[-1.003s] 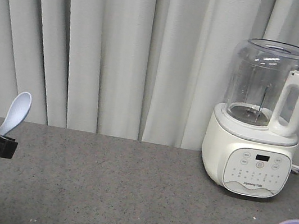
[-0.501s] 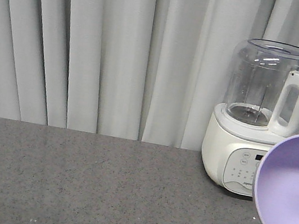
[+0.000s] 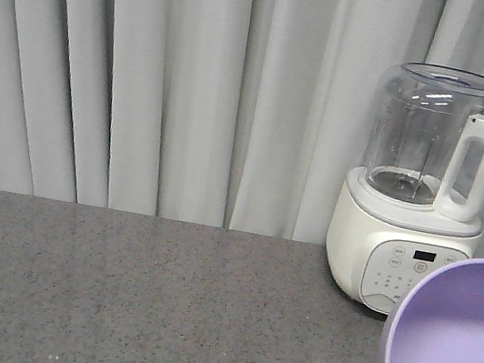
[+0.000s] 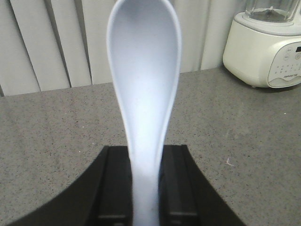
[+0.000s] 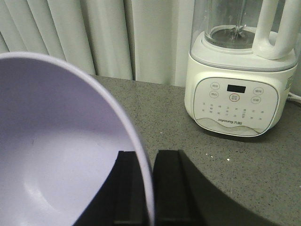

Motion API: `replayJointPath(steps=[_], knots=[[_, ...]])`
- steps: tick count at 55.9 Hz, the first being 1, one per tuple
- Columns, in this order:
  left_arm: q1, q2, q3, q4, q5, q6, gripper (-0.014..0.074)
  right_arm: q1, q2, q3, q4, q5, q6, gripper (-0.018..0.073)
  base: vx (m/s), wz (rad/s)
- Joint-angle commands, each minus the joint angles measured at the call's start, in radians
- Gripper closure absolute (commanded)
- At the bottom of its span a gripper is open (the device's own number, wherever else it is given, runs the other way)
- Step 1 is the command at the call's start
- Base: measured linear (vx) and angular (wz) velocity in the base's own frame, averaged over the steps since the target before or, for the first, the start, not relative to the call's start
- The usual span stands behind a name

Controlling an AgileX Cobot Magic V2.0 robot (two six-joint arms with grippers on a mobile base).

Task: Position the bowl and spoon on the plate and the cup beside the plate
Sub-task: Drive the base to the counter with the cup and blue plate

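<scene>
Up close, our left hand (image 4: 146,162) clamps the handle of the small pale blue-white plastic spoon (image 4: 143,70), its scoop raised above the grey speckled table (image 4: 47,132). Our right hand (image 5: 145,165) pinches the rim of the smooth lavender plastic bowl (image 5: 56,150), which is tilted and sits nearer than the white blender with a clear jar (image 5: 235,94) at far right.
</scene>
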Motion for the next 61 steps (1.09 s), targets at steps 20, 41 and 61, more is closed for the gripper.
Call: replayJointPath(steps=[20,41,61], knots=[[-0.002,0.002,-0.023,-0.015,-0.072,-0.003,0.0603,-0.003,-0.001,-0.028,0.050,-0.051,-0.011,0.0568,0.00,0.00],[-0.002,0.002,-0.023,-0.016,-0.071,-0.003,0.0603,-0.003,-0.001,-0.028,0.050,-0.051,-0.011,0.0568,-0.05,-0.16],[-0.002,0.002,-0.023,-0.016,-0.071,-0.003,0.0603,-0.003,-0.001,-0.028,0.050,-0.051,-0.011,0.0568,-0.15,-0.59]])
